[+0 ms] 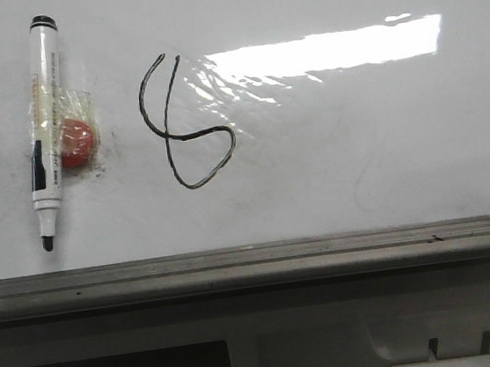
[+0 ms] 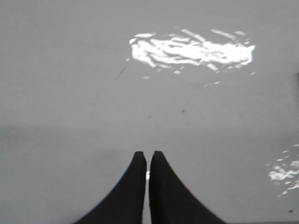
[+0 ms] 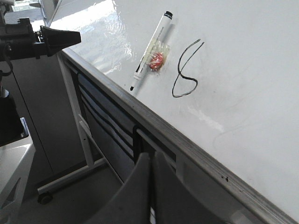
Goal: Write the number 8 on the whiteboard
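Drawn mid-whiteboard (image 1: 330, 156), beside a marker (image 1: 45, 127) taped over a red blob (image 1: 77, 141), a lopsided number 8 (image 1: 183, 124) with open top; left end effector's two fingers nearly touching, bases cropped.

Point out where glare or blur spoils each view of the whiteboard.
Front view: a bright glare band washes the whiteboard just right of the number 8, which stays crisp. Left wrist view: two glare patches, soft focus overall, no writing visible. Right wrist view: glare near the board's far corner; the marker reads clearly.
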Robot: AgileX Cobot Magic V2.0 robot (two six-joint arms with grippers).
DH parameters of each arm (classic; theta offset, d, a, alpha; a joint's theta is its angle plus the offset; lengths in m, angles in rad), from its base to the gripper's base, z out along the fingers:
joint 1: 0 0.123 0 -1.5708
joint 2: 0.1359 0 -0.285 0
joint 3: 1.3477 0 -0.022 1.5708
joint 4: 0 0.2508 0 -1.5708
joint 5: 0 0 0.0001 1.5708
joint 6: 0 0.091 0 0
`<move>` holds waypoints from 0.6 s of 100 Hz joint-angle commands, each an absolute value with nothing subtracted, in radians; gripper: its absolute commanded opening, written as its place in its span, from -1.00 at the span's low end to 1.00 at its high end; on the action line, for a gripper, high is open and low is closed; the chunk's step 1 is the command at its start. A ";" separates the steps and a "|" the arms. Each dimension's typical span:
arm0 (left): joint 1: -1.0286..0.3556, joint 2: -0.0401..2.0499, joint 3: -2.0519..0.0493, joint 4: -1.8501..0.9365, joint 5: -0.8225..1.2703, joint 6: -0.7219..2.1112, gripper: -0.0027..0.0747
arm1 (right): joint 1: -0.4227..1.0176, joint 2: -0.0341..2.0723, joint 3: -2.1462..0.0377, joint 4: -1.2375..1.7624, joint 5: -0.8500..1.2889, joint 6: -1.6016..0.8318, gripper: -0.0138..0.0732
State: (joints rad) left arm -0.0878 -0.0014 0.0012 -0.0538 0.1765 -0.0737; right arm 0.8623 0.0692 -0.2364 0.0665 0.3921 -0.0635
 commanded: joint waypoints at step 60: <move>-0.013 -0.032 0.033 -0.086 0.309 -0.066 -0.98 | 0.862 0.079 -0.261 0.064 0.318 -0.071 -0.83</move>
State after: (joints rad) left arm -0.0159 -0.0014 0.0012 -0.0727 0.3433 -0.0641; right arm 0.8623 0.0692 -0.2364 0.0665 0.3924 -0.0635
